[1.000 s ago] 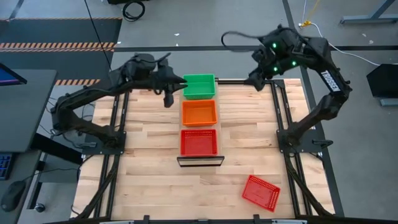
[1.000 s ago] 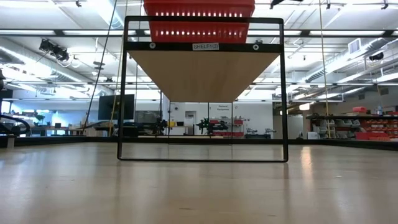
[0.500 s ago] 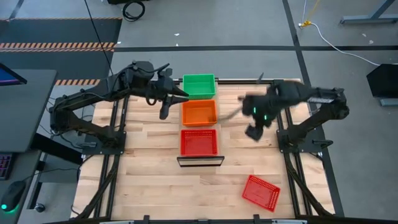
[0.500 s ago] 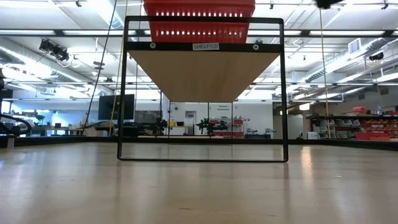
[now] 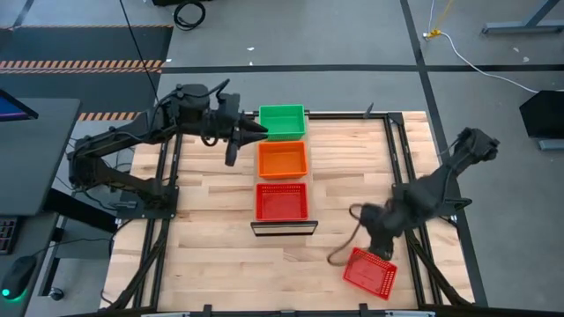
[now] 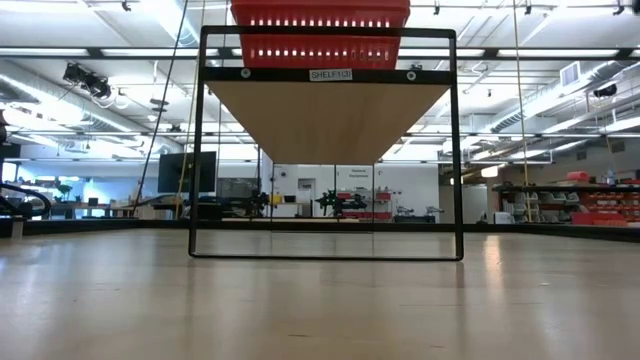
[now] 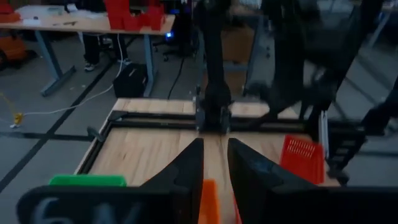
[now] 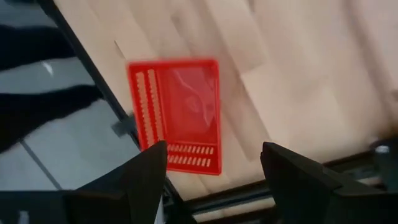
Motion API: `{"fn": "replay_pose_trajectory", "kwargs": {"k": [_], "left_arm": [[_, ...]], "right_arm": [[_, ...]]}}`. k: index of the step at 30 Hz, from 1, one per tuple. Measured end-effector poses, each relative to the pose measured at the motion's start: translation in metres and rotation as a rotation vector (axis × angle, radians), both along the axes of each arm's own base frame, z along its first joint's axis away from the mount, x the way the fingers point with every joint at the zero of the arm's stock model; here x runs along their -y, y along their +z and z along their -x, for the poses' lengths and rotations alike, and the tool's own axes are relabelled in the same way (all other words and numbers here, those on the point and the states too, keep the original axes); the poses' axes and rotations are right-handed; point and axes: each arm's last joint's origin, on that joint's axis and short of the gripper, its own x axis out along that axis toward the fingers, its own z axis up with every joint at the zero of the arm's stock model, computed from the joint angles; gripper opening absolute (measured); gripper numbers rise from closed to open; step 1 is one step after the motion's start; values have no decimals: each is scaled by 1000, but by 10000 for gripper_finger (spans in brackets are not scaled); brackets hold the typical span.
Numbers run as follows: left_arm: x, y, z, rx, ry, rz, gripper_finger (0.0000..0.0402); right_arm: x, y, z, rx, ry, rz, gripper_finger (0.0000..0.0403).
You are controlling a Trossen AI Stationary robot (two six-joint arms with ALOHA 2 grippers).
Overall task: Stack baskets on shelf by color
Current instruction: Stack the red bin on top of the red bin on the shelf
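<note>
We see the right gripper [image 8: 211, 171], fingers wide apart, above a loose red basket [image 5: 370, 272] on the table [image 5: 211, 255]. The left gripper [image 5: 256, 130], fingers nearly together and empty, waits beside the green basket [image 5: 282, 121] on the shelf [image 5: 284, 229].

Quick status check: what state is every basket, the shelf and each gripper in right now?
green baskets: stacked at the shelf's far end.
orange baskets: stacked mid-shelf.
red baskets on the shelf: stacked at its near end.
loose red basket: on the table, askew, not held.
shelf: holds all three stacks.
left gripper: nearly closed, empty, beside the green baskets.
right gripper: open, above the loose red basket.
</note>
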Motion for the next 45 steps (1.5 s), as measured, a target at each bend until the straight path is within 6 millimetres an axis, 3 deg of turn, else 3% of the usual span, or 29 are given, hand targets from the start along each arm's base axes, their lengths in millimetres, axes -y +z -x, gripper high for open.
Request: {"fn": "replay_pose_trajectory", "kwargs": {"k": [9, 14, 21, 25, 29, 38, 42, 45], "left_arm": [[-1, 1, -2, 21, 33, 135, 78], [0, -4, -1, -27, 44, 175, 79], [0, -8, 1, -76, 63, 225, 78], [0, -10, 1, -96, 71, 251, 75], [0, -11, 1, -101, 72, 252, 71], [5, -9, -5, -67, 50, 226, 69], [21, -4, -10, -18, -38, 135, 72], [33, -3, -12, -6, -60, 80, 78]], "right_arm": [[-35, -86, 16, 14, -31, -73, 264], [-34, -126, 29, -1, -49, -61, 264], [-27, -154, 40, 7, -28, -26, 264], [-26, -167, 41, 47, -25, -78, 257], [-25, -172, 43, 41, -26, -72, 215], [-26, -172, 41, 40, -34, -105, 16], [-26, -167, 35, 35, -39, -151, 15], [-27, -150, 27, 65, -26, -199, 7]]}}
